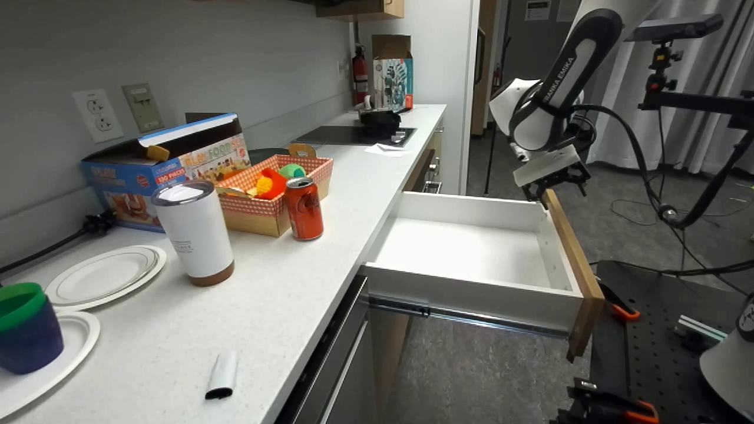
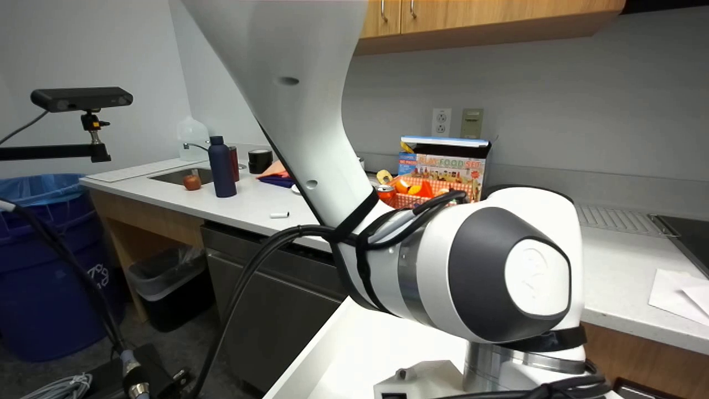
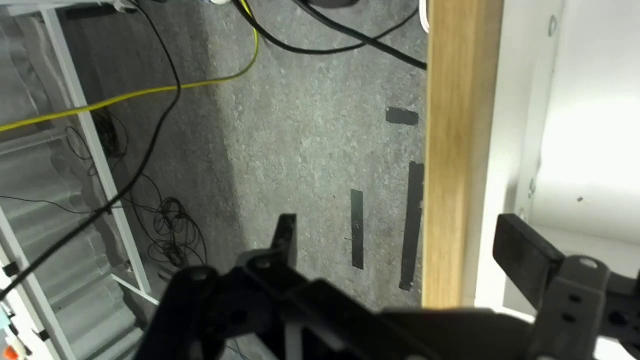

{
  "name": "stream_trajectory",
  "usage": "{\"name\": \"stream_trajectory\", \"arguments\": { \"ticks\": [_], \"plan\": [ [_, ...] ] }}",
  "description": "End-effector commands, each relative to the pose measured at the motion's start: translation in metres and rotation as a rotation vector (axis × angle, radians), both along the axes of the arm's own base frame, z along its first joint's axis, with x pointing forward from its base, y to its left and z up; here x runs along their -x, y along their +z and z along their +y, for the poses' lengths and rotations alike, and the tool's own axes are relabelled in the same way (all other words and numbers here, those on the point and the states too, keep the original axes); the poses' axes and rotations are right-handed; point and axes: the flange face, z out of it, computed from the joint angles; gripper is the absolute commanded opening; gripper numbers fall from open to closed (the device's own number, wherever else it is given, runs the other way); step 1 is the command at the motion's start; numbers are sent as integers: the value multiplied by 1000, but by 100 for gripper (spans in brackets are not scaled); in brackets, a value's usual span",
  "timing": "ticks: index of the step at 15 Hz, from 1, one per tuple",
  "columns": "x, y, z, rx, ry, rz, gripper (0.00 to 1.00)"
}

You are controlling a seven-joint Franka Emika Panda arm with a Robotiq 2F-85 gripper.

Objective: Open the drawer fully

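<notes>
Closest to us in an exterior view, a green-rimmed dark blue cup (image 1: pixel 29 344) stands on a white plate (image 1: pixel 81 341) on the pale bench (image 1: pixel 283 306); a short white tube (image 1: pixel 222 374) lies nearby, its dark open end towards us. Farther on we find stacked plates (image 1: pixel 106 274) and an upright white tumbler (image 1: pixel 197 241) with a brown base. Past it, an orange-red can (image 1: pixel 304 212) stands just beside a basket (image 1: pixel 253 220) with a checked lining, which holds red, yellow and green pieces (image 1: pixel 271 184). Between the basket and the wall (image 1: pixel 283 53) sits a box (image 1: pixel 168 174) printed PLAY FOOD SET.

Across the bench's edge we see the drawer (image 1: pixel 477 250), standing well out, its white interior in view and a metal slide rail (image 1: pixel 471 318) showing along its near side; whether it has reached full travel we cannot tell. At the far end of its tan front panel (image 1: pixel 576 253) is the end effector (image 3: pixel 395 225), released, its jaws spread wide. In the wrist view the panel's top edge runs between the two fingers (image 3: pixel 525 257), one on the drawer's side, the other well apart from it over the floor (image 3: pixel 310 130).

Farther back, black cookware (image 1: pixel 380 121) rests on the cooktop (image 1: pixel 333 135), and beyond it an open cardboard box (image 1: pixel 392 79) stands near a fire extinguisher (image 1: pixel 360 73).
</notes>
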Motion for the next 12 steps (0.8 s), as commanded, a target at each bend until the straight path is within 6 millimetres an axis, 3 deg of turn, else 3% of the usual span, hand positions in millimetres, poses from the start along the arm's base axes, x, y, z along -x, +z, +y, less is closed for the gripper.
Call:
{"name": "stream_trajectory", "arguments": {
  "ticks": [1,6,12],
  "plan": [
    [0,7,-2,-3,95,-131,100],
    [-4,2,0,-54,189,-282,100],
    [2,-3,-2,-104,294,-265,100]
  ]
}}
